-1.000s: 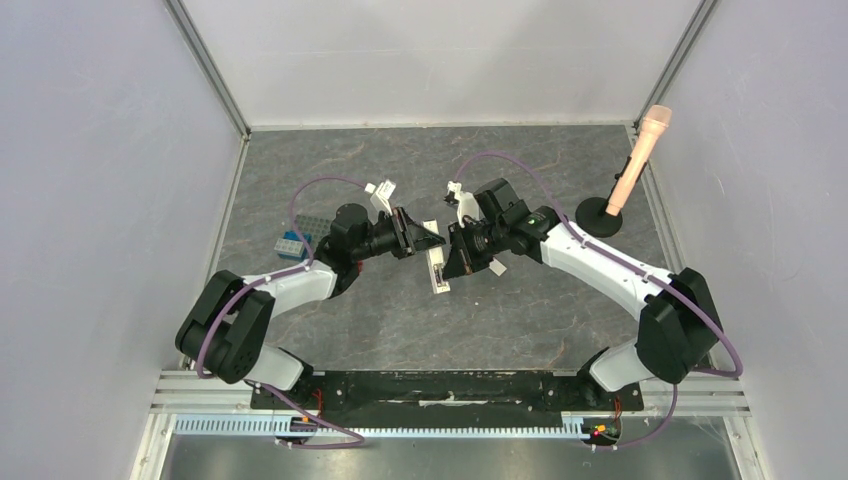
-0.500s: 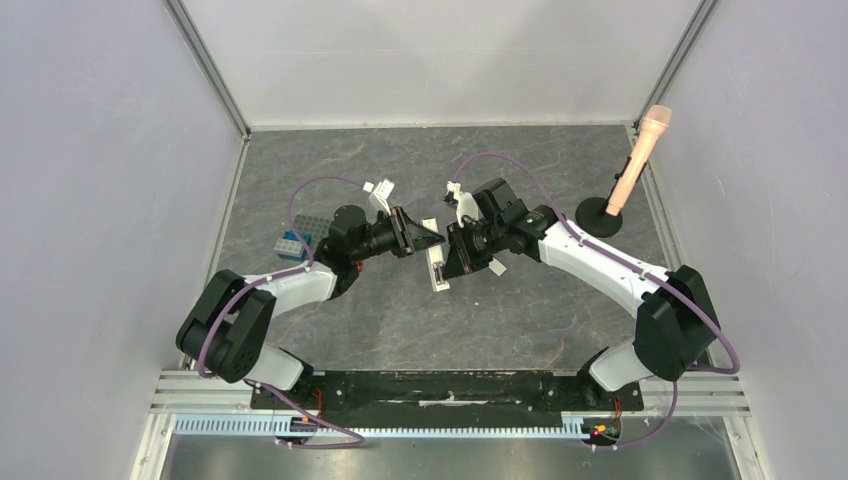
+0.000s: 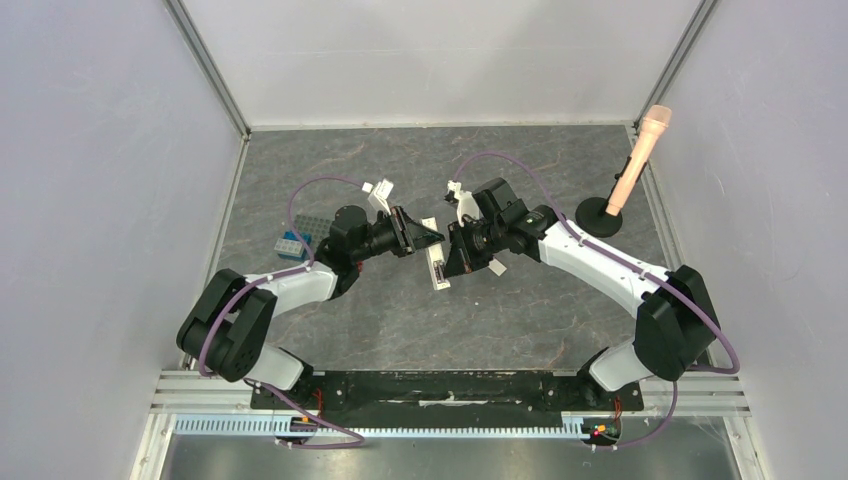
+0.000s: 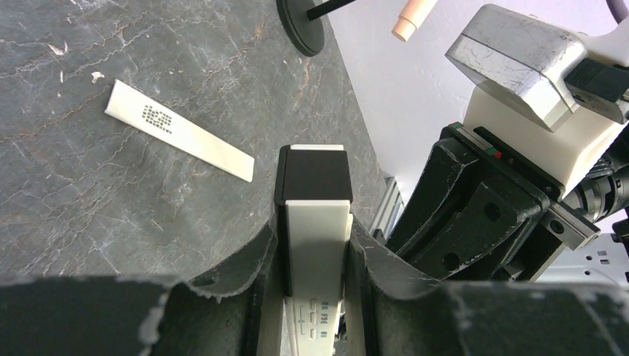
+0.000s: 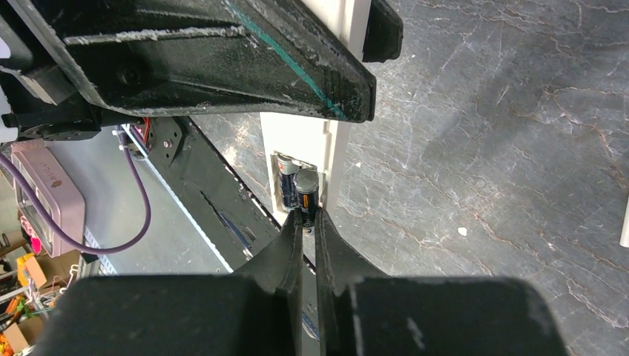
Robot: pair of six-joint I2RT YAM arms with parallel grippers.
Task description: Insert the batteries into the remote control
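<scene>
My left gripper is shut on the remote control, a white bar with a black end, and holds it above the table; in the top view the remote hangs down between the two grippers. In the right wrist view the remote's battery bay is open. One battery lies in the bay. My right gripper is shut on the second battery, with its far end in the slot beside the first.
A thin white strip with a dotted mark lies flat on the table near the right gripper. A pink microphone stands on a black base at the right. A grey studded plate with blue bricks lies at the left.
</scene>
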